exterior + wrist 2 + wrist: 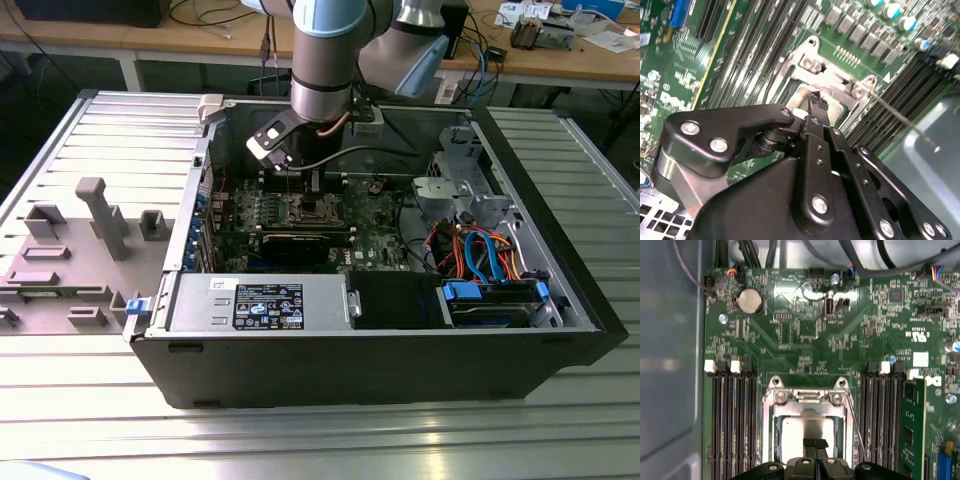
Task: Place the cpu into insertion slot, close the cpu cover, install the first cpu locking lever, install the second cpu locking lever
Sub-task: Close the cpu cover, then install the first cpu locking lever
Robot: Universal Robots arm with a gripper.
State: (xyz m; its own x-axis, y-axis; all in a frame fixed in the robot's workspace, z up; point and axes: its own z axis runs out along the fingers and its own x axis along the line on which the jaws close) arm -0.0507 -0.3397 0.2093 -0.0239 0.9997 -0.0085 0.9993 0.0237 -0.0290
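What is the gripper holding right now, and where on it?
Nothing, it seems: the fingers meet empty above the cpu, which sits in the insertion slot.

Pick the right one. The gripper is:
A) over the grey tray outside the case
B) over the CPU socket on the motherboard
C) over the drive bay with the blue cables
B: in the first wrist view the gripper is right over the silver cpu, which lies inside the metal rim of the insertion slot.

1. A ribbed silvery bench (90,420) spans the foreground.
2. Wooden desks (590,62) strewn with cables (200,12) stand behind it.
3. A grey moulded fixture (70,250) sits at the exterior view's left.
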